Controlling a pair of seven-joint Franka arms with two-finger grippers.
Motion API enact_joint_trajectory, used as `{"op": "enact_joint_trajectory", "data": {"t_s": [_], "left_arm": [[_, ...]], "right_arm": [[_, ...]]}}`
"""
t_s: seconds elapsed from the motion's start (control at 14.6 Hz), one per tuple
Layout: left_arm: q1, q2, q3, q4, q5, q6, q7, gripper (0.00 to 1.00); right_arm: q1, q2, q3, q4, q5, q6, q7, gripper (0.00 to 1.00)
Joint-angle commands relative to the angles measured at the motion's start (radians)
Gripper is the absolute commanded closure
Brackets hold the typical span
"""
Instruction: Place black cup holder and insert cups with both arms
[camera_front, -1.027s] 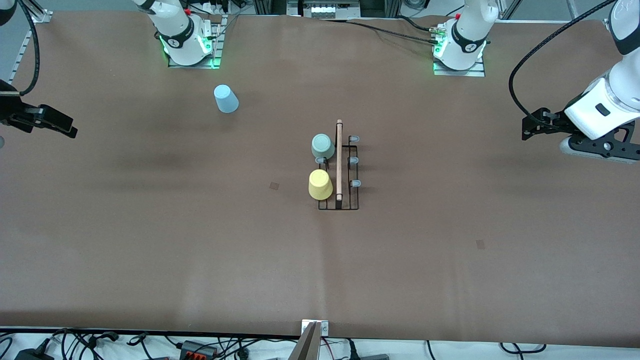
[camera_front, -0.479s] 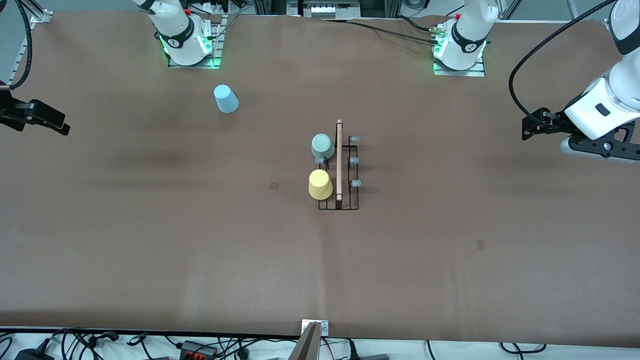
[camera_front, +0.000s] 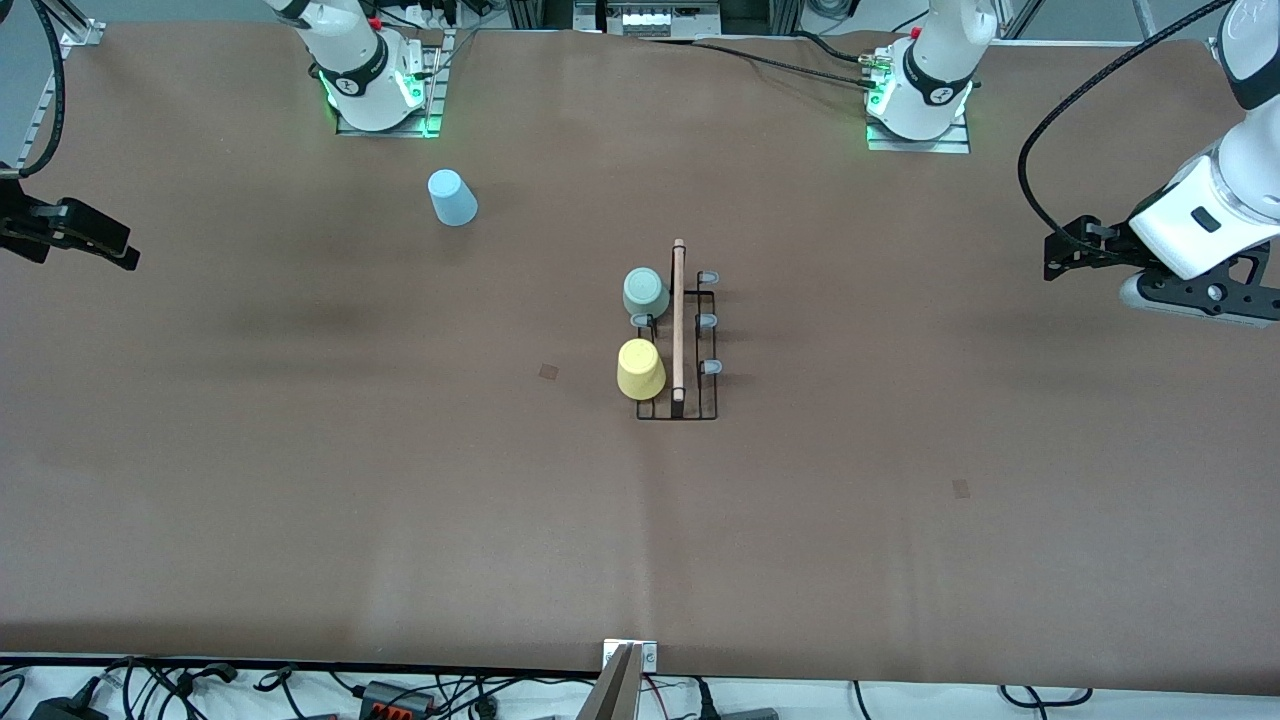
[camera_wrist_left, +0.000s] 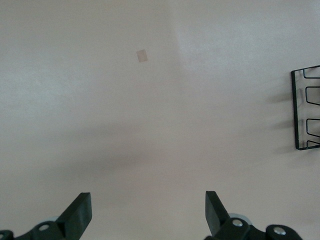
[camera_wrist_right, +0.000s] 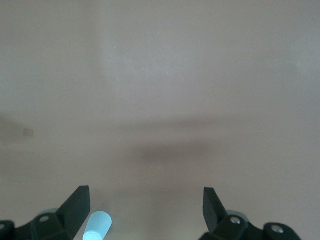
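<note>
Rack (camera_front: 678, 340) down with green cup (camera_front: 646, 291) and yellow cup (camera_front: 640, 368) on, blue cup (camera_front: 452, 197) loose, left gripper (camera_wrist_left: 147, 215) and right gripper (camera_wrist_right: 146, 210) both released over bare table ends, so probably right grabs blue next.

Brown-covered desk (camera_front: 300, 480), small square marks (camera_front: 549, 371) on it, tangled black cables (camera_front: 180, 685) and power adapters along its near edge

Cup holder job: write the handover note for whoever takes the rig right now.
Left gripper: open, empty, over the table's left-arm end.
Right gripper: open, empty, over the right-arm end.
Black cup holder: placed mid-table.
Pale green cup and yellow cup: upside down on the holder's prongs, on the side toward the right arm; green is farther from the front camera.
Light blue cup: on the table near the right arm's base, not yet inserted.
Right: pick up the blue cup and set it on a free prong.
</note>
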Motion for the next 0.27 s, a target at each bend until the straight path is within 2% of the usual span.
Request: {"op": "enact_joint_trajectory", "data": {"t_s": [0.0,0.21], "left_arm": [[0.005,-0.016,-0.003,-0.010,0.017,-0.007,0.004,0.00],[0.005,-0.016,-0.003,-0.010,0.017,-0.007,0.004,0.00]], "right_arm": [[-0.007,-0.004,0.002,0.006,0.007,-0.004,-0.012,0.00],[-0.006,-0.004,0.003,0.005,0.007,-0.003,-0.009,0.00]]}}
